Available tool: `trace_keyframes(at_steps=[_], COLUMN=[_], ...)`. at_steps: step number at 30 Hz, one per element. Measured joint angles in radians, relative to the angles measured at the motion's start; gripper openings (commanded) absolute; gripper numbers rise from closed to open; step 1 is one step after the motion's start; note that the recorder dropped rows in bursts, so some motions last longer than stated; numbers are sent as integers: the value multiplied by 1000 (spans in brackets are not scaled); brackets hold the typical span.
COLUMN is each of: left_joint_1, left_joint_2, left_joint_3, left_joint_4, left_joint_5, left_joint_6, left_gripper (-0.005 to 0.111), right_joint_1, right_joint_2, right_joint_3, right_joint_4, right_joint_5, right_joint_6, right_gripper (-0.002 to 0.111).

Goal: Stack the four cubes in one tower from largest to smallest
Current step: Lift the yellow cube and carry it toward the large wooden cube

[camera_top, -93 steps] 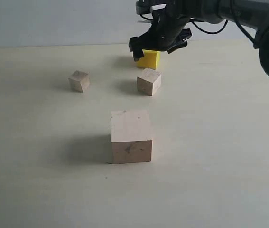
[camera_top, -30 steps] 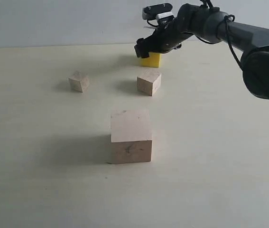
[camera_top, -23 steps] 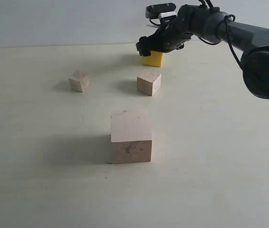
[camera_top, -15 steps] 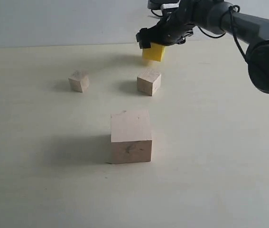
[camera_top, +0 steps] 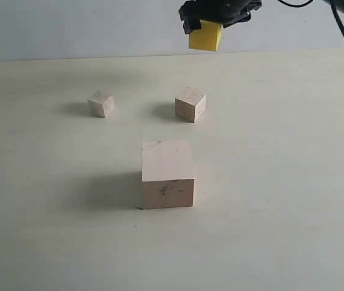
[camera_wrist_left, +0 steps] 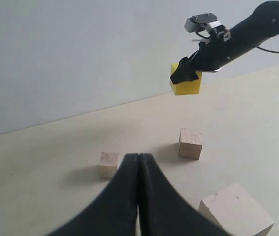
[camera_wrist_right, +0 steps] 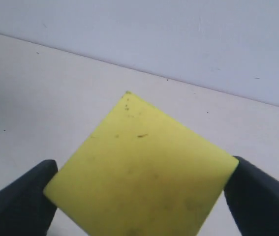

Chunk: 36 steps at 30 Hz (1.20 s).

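The bright yellow cube (camera_top: pixel 205 36) hangs in the air above the table's far side, with my right gripper (camera_top: pixel 215 13) shut on it; in the right wrist view the yellow cube (camera_wrist_right: pixel 141 169) fills the space between the dark fingers (camera_wrist_right: pixel 18 201). The large pale wood cube (camera_top: pixel 167 174) sits near the table's middle front. Beyond it stands the medium-small wood cube (camera_top: pixel 190 104), and the tiny wood cube (camera_top: pixel 101 103) is to the left. My left gripper (camera_wrist_left: pixel 139 162) is shut on nothing and is out of the exterior view; the left wrist view shows the tiny cube (camera_wrist_left: pixel 108 164) just beyond its tips.
The pale table (camera_top: pixel 281 182) runs back to a light grey wall (camera_top: pixel 68 27). The right arm (camera_top: pixel 341 12) reaches in from the upper right corner. No other objects lie on the table.
My right gripper has lifted the yellow cube off the table, from beside the medium-small cube's far side up into the air. The three wood cubes have not moved.
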State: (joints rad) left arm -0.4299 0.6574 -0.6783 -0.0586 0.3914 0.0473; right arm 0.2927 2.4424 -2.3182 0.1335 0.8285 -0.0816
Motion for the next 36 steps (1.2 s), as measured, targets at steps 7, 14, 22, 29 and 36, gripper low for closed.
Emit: trace_keyframes(at_steps=[7,14,22,29,36], left_joint_1=[0,0,0,0,0], left_joint_2=[0,0,-20,-108,-211], left_joint_3=[0,0,0,0,0], left_joint_4=[-2,-2,-2,-2,-2], left_joint_5=[29,57,154,181,240], left_joint_6=[0,0,41,49,49], left_gripper=[0,0,0,0,0], right_joint_1=[0,0,0,0,64], right_joint_2=[-116,-308,-643,-801,-911], right_joint_3=[0,206,683,879,1028], right_joint_4=[-5,-15,-7,-5,-7], right_joint_5=[116,92,-108,-157,-181], right_joint_6=[0,25,-14,-20,-37], right_gripper=[2,1,0,0,0])
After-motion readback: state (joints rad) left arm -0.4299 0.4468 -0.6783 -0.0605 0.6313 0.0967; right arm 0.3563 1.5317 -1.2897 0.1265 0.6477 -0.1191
